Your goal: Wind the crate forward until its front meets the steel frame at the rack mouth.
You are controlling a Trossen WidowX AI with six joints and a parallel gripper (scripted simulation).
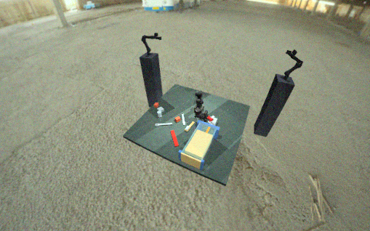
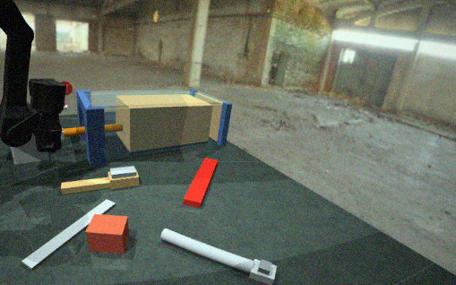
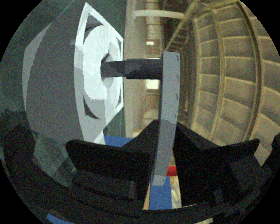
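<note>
My gripper (image 3: 164, 124) is shut on the winch handle's grey crank bar (image 3: 170, 95). The handle's dark shaft points at the winch (image 3: 51, 90) (image 1: 215, 120), and its narrower key end meets the round hole in the pale disc; how deep it sits cannot be told. A red knob (image 2: 67, 87) (image 1: 210, 118) shows beside the gripper. The tan crate (image 2: 167, 125) (image 1: 199, 142) sits flat in the clear-panelled cubby. An orange rod (image 2: 114, 127) runs from one end of it through the blue frame (image 2: 95, 139) (image 1: 217, 133). A gap shows between crate and frame. Fingertips are hidden in the exterior view.
A wooden brush-like tool (image 2: 87, 185), a red bar (image 2: 201, 181), a pale flat strip (image 2: 66, 235), an orange block (image 2: 107, 234) and a white wrench-like tool (image 2: 208, 252) lie beside the cubby. More small blocks lie farther left in the top view.
</note>
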